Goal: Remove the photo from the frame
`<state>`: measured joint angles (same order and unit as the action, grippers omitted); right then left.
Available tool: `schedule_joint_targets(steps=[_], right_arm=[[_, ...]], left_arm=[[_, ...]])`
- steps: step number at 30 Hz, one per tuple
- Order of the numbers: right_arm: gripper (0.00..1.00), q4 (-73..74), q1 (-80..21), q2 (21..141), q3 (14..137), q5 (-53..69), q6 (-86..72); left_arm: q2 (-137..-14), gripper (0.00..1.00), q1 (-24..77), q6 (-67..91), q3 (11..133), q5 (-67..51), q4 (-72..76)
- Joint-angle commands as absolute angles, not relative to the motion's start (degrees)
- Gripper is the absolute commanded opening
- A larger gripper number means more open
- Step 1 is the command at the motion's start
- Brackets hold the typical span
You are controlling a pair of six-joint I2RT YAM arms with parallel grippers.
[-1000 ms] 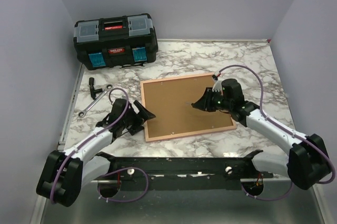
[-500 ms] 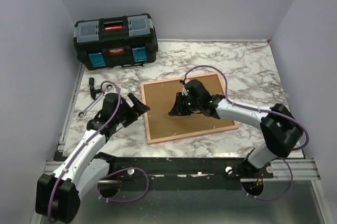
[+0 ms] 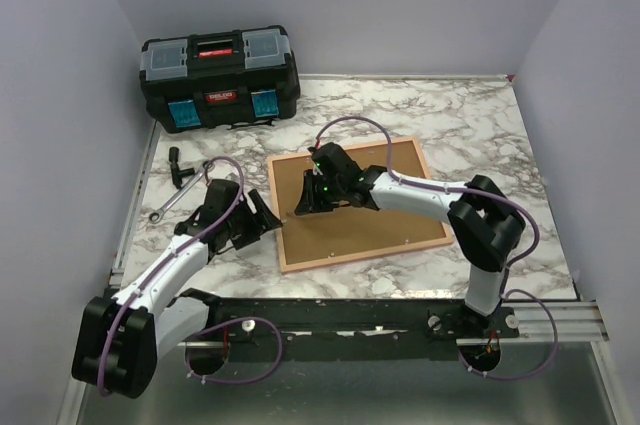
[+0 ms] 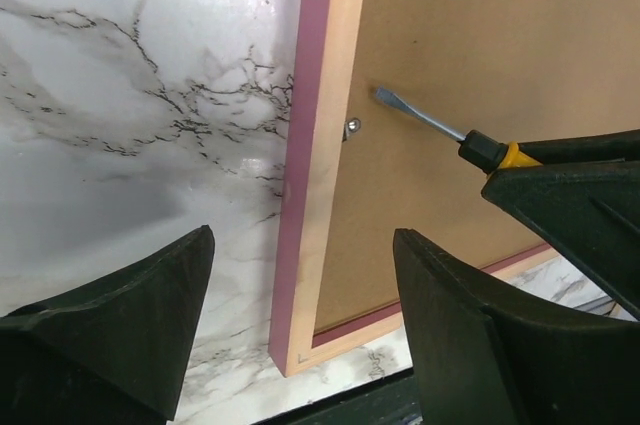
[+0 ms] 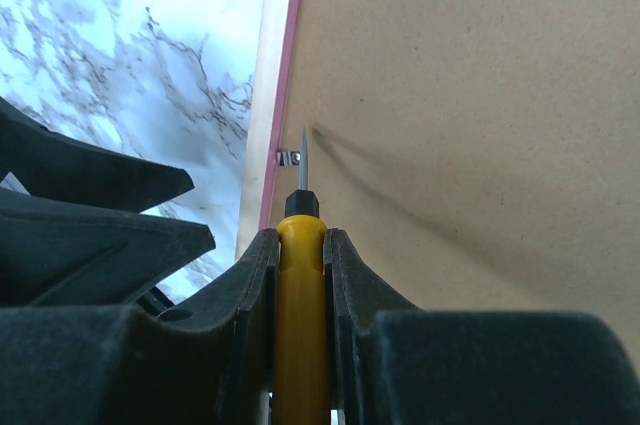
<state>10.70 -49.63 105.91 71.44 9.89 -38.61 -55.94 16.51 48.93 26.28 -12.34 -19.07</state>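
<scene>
The pink frame (image 3: 360,252) lies face down on the marble table, its brown backing board (image 3: 370,220) up. The photo is hidden under the board. My right gripper (image 3: 305,203) is shut on a yellow-handled screwdriver (image 5: 300,275), held low over the board near the frame's left edge (image 5: 275,95). The screwdriver tip points at a small metal tab (image 5: 288,157) and is just short of it. My left gripper (image 3: 265,213) is open and empty. Its fingers straddle the frame's left edge (image 4: 318,145) near the front corner. The screwdriver (image 4: 420,120) and the tab (image 4: 352,127) show in the left wrist view.
A black toolbox (image 3: 220,75) stands at the back left. A wrench (image 3: 175,200) and a small black tool (image 3: 180,167) lie left of the frame, near my left arm. Walls close in the table on both sides.
My right gripper has carried the screwdriver leftward across the backing board to the frame's left edge. My left gripper has shifted slightly beside that edge.
</scene>
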Motion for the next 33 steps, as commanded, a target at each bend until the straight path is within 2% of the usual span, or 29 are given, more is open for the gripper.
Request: schedule_joint_targets(steps=[1, 4, 7, 12, 16, 24, 30, 33], right_arm=[[0.01, 13.1, -50.2, 107.4, 73.8, 8.5, -39.0], [0.01, 12.9, -50.6, 108.2, 73.7, 9.3, -39.1], [0.01, 12.5, -51.1, 108.8, 73.6, 9.7, -39.3], [0.01, 12.4, -52.0, 109.7, 74.7, 10.0, -38.6], [0.01, 12.6, -52.1, 110.1, 75.7, 9.8, -37.9], [0.01, 13.6, -52.9, 109.2, 74.0, 8.9, -38.2], [0.01, 16.0, -54.7, 109.2, 73.7, 7.7, -38.3], [0.01, 18.6, -55.4, 108.4, 74.0, 5.6, -38.0]], left_arm=[[-58.6, 0.70, 17.4, 48.1, 25.0, -14.7, -15.4], [-59.4, 0.64, 17.5, 48.2, 24.7, -14.6, -13.9], [-60.6, 0.54, 17.6, 48.3, 24.9, -14.0, -14.0], [-61.3, 0.42, 17.8, 48.5, 24.3, -13.2, -13.0], [-62.1, 0.35, 17.8, 48.1, 23.9, -12.5, -12.8], [-66.4, 0.32, 18.7, 47.7, 24.8, -11.9, -12.3], [-68.6, 0.21, 18.9, 47.3, 25.9, -10.2, -14.0], [-69.1, 0.20, 18.9, 47.7, 25.9, -10.4, -14.0]])
